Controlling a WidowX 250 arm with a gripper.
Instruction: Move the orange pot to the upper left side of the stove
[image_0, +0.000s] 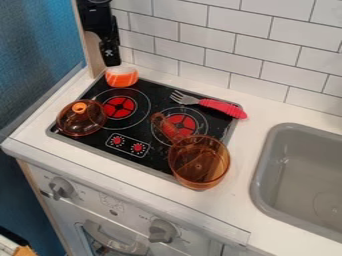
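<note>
The black gripper (110, 54) hangs at the upper left, in front of the wooden post and just above the stove's back left corner. The see-through orange pot (199, 162) stands at the front right corner of the black stove (147, 127), partly over its edge onto the white counter. Its handle points up and to the left across the right burner. Between gripper and pot lies a wide gap, with the pot far to the lower right.
An orange-and-white object (121, 76) sits at the stove's back left, just below the gripper. An amber lid (81, 118) with an orange knob lies at the left edge. A red-handled fork (208, 104) lies at the back right. The grey sink (300, 175) is right.
</note>
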